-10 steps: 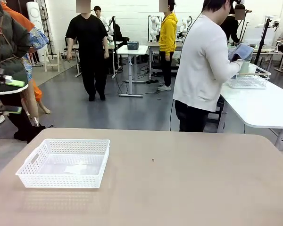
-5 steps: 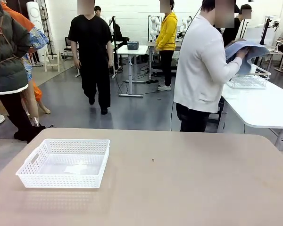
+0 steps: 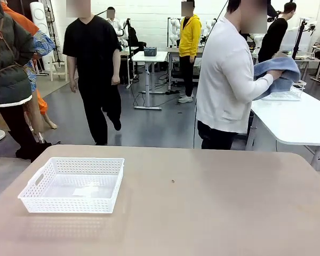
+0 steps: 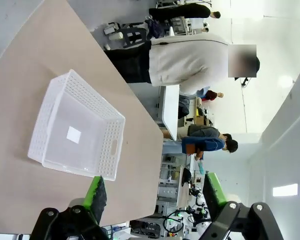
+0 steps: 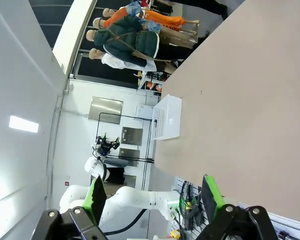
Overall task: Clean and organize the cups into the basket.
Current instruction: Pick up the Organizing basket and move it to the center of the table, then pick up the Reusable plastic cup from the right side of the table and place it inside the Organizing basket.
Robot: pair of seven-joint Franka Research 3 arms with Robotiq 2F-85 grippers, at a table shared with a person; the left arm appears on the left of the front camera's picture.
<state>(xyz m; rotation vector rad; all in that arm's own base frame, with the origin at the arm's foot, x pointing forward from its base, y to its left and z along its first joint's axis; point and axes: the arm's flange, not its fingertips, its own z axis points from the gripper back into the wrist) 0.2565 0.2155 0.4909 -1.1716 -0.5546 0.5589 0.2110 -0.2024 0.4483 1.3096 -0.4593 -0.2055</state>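
The white lattice basket (image 3: pixel 73 184) sits empty on the tan table at the left; it also lies below my left gripper (image 4: pixel 155 192) as the basket (image 4: pixel 75 134) in the left wrist view, and far off as the basket (image 5: pixel 167 117) in the right wrist view. My left gripper is open, high above the table with nothing between its green pads. My right gripper (image 5: pixel 152 195) is open too, raised off the table. The cups are out of view. A person in a white top (image 3: pixel 229 80) stands at the far side, turned to another table, holding a blue cloth (image 3: pixel 277 74).
A white wire basket (image 3: pixel 285 93) stands on the white table (image 3: pixel 298 120) at the back right. A person in black (image 3: pixel 93 69) walks across the floor beyond the table. The tan table (image 3: pixel 202 213) has wide bare room at the middle and right.
The person in white has lowered the blue cloth in front of the chest. The person in black has walked closer and to the left. Basket unmoved.
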